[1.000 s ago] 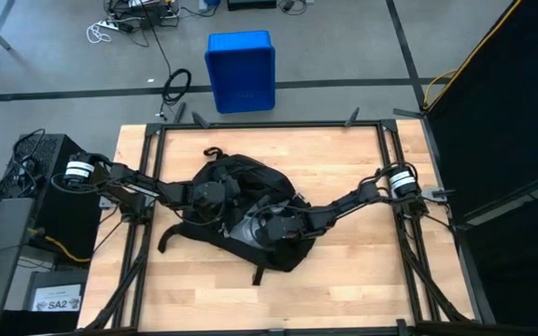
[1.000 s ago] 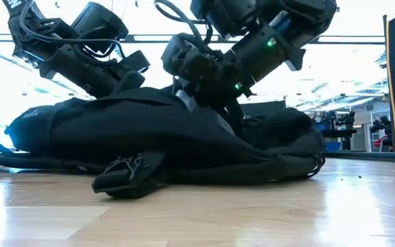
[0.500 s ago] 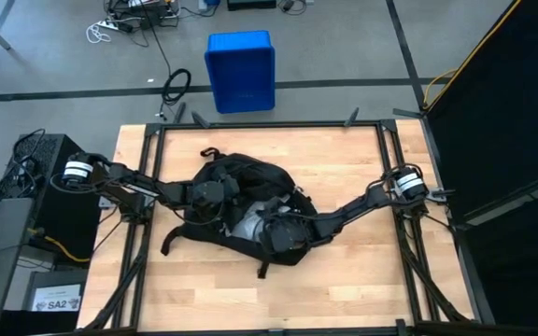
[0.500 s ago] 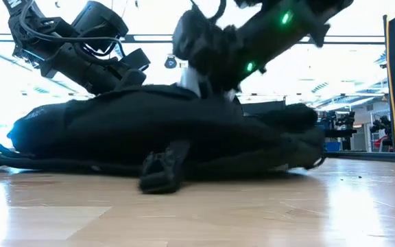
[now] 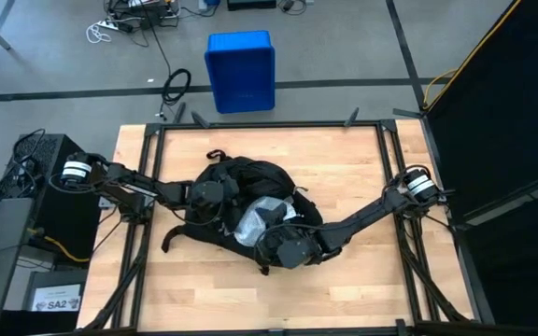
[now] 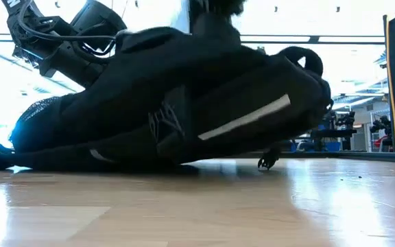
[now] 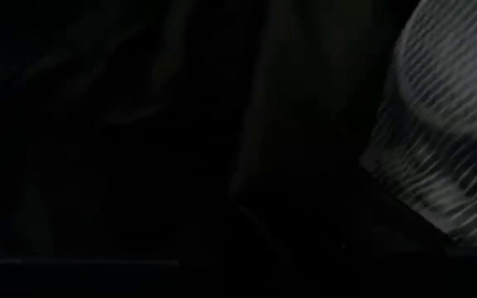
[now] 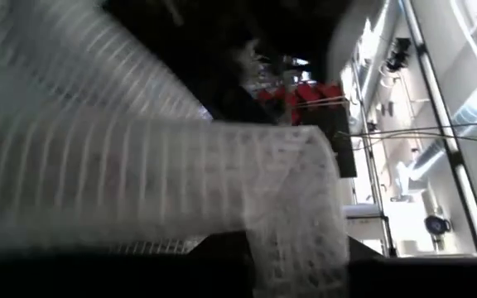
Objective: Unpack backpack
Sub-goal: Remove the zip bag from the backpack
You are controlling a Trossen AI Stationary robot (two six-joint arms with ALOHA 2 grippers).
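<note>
black fabric backpack (image 5: 250,187) lies mid-bench (image 5: 362,280), right tool (image 5: 271,217) seemingly drawing a pale mesh pouch (image 5: 255,220) out, its grip unclear, left tool (image 5: 224,194) buried at the opening, state unclear; next likely lifting the pouch clear.

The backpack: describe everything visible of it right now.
The backpack is large, black and fabric-looking, lying mid-table on the wooden table. In the low view its right end is lifted clear of the wood, showing a white reflective strip and a dangling zipper pull. A strap trails toward the table's left. A pale mesh item shows at its opening. The left gripper reaches into it; the right gripper is at the mesh item.
</note>
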